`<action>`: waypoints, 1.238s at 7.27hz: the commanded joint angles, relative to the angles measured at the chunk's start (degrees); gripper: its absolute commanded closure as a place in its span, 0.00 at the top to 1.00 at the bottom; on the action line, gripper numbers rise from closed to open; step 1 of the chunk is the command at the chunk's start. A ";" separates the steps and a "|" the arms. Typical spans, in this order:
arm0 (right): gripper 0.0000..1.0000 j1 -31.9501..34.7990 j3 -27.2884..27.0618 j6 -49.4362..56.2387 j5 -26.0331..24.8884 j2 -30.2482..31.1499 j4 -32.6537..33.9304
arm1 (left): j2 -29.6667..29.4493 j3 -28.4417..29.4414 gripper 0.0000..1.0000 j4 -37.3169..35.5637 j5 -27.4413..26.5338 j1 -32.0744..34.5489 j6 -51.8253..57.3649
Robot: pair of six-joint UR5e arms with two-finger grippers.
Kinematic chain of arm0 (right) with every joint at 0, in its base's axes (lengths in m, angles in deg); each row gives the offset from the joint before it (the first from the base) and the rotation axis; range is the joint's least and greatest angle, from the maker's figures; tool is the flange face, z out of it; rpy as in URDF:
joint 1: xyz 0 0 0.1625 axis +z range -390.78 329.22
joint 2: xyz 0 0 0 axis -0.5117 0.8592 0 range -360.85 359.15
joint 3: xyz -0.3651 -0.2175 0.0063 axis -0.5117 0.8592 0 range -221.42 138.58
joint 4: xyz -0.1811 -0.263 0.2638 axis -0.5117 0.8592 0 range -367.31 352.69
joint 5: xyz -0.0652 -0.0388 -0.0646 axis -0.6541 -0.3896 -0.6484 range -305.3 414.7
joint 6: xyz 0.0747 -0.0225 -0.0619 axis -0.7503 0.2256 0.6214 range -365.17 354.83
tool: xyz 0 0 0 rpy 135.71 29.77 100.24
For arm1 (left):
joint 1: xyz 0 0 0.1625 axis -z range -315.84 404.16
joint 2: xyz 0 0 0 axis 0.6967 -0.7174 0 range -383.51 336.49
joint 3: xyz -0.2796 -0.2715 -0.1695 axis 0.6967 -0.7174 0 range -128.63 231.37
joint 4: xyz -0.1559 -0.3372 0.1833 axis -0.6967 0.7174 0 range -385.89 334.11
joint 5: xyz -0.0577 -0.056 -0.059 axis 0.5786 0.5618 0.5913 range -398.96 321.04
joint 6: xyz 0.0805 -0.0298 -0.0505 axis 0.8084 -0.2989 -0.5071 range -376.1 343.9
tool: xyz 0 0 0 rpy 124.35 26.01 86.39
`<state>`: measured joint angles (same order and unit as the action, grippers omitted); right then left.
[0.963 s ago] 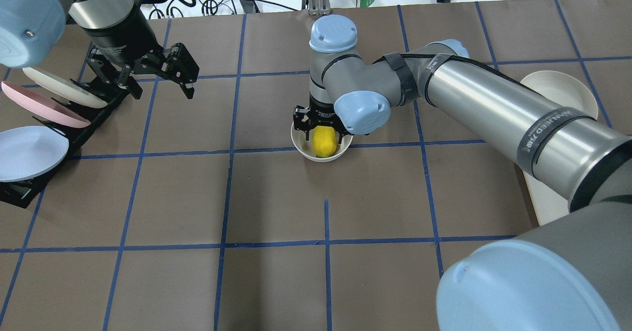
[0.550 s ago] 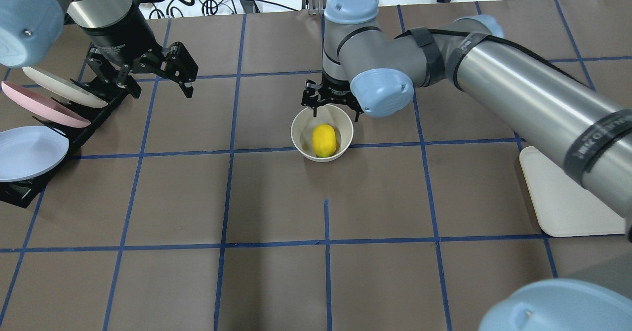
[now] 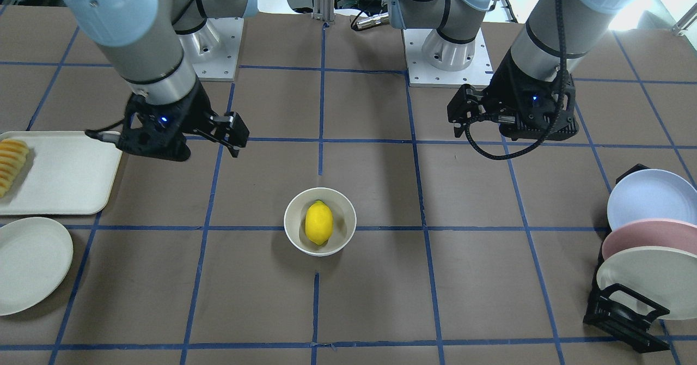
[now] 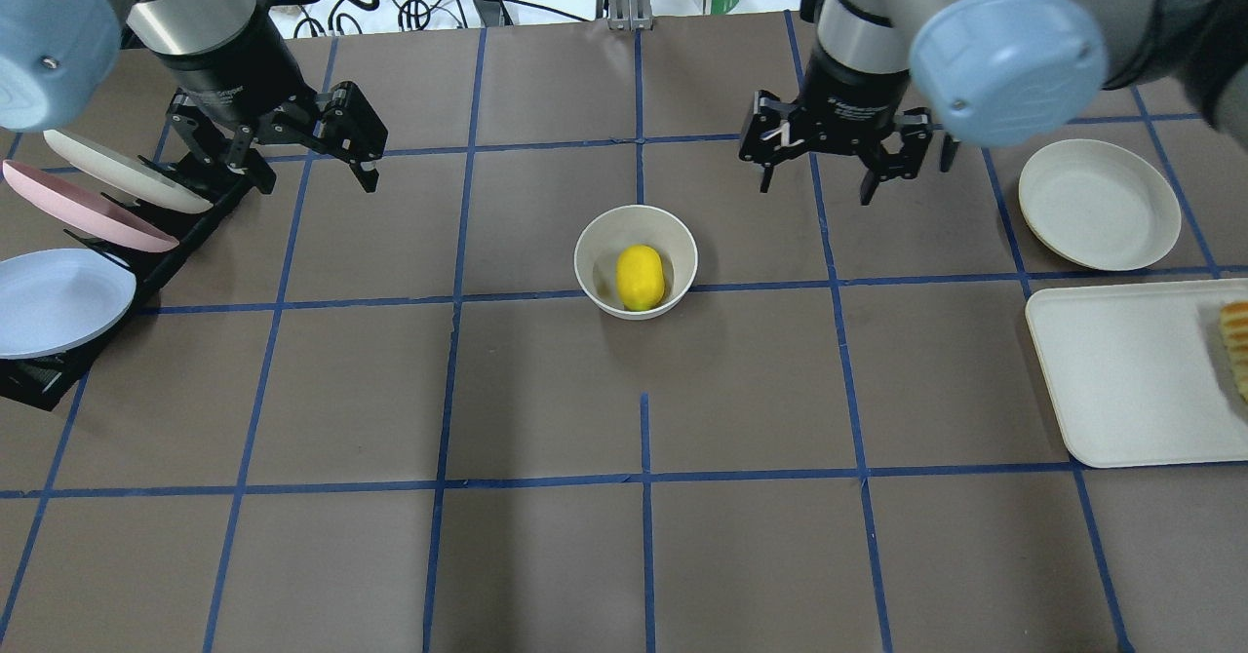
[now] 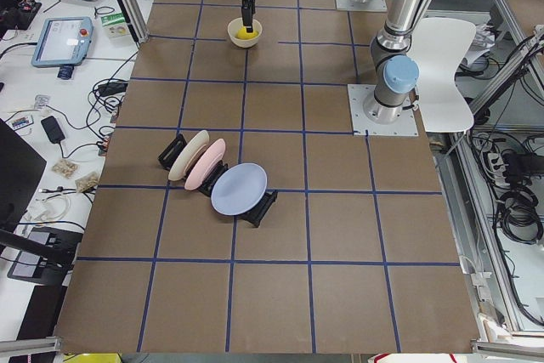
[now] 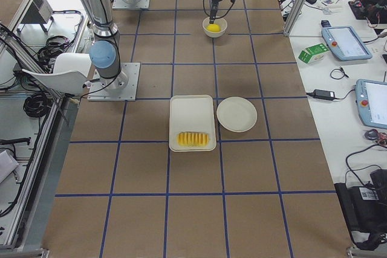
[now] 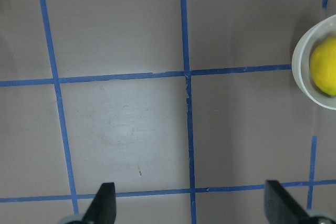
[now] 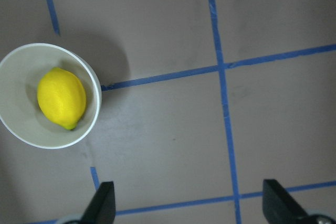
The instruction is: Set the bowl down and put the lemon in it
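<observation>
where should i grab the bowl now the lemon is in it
Grip the bowl by its rim, coming straight down, one of the jaws inside the wall and one outside. It is deep and round, so pinching the wall probably holds better than spanning it. Pick a stretch beside the long side of the lemon, where bare inner wall shows.

Brown table (image 4: pixel 546 556): bowl (image 4: pixel 585 249) between left gripper (image 4: pixel 317 183) and right gripper (image 4: pixel 816 191) jaws; plate (image 4: pixel 1099 205), tray (image 4: pixel 1121 390) beyond the right's; rack (image 4: pixel 39 385) beyond the left's.

One bowl (image 4: pixel 597 253), one lemon (image 4: pixel 641 278), one tray (image 4: pixel 1121 390), one ridged bread roll, one rack (image 4: pixel 44 378); four plates: blue plate (image 4: pixel 58 302), pink plate (image 4: pixel 78 207), off-white plate (image 4: pixel 122 173), flat plate (image 4: pixel 1097 203).
</observation>
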<state>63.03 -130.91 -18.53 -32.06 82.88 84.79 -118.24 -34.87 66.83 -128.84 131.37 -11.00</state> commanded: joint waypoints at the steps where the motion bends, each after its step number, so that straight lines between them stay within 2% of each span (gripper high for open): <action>1: 1.00 -4.41 -0.24 3.43 -2.25 8.08 -9.01 | -0.02 0.02 1.00 0.00 -0.12 -0.03 0.00; 6: 1.00 -4.42 -4.11 2.90 -1.91 8.90 -8.51 | 0.16 0.02 1.00 0.00 -0.12 -0.03 0.00; 9: 1.00 -4.69 -4.20 3.17 -2.27 8.81 -8.77 | 0.16 0.02 1.00 0.00 -0.12 -0.03 0.00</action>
<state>58.39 -135.00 -15.29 -34.35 91.71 76.11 -118.04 -34.85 66.83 -128.96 131.35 -11.00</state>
